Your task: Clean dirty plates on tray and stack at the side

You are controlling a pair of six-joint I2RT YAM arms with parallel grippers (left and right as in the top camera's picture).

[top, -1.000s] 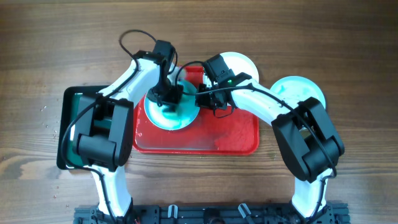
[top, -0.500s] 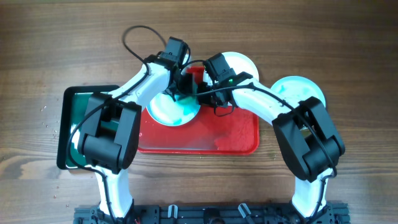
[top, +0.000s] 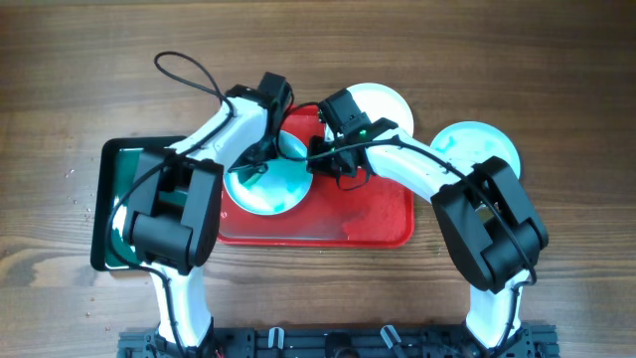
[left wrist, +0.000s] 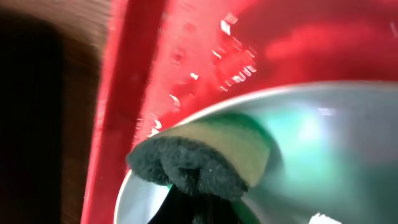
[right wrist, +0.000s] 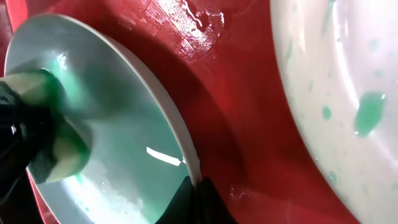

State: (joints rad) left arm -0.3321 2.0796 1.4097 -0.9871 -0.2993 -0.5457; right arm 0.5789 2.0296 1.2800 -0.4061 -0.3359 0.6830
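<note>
One white plate (top: 268,184) with a teal tint sits tilted at the left end of the red tray (top: 348,219). My right gripper (top: 320,164) is shut on its right rim; the right wrist view shows the black fingers (right wrist: 200,202) pinching the plate's edge (right wrist: 118,137). My left gripper (top: 260,159) is shut on a black and pale sponge (left wrist: 199,158) that presses on the plate's face (left wrist: 311,143). A second plate (top: 386,101) with green drops lies at the tray's far edge. It also shows in the right wrist view (right wrist: 336,93). A third teal plate (top: 479,147) lies on the table to the right.
A black tray with green inside (top: 111,199) stands left of the red tray, partly under my left arm. The red tray's floor is wet (right wrist: 236,124). A black cable (top: 184,70) loops over the table behind my left arm. Bare wooden table surrounds everything.
My left gripper swept the sponge across the plate to the right, then back to the left. The held plate shifted slightly with it. My right gripper kept its grip on the rim.
</note>
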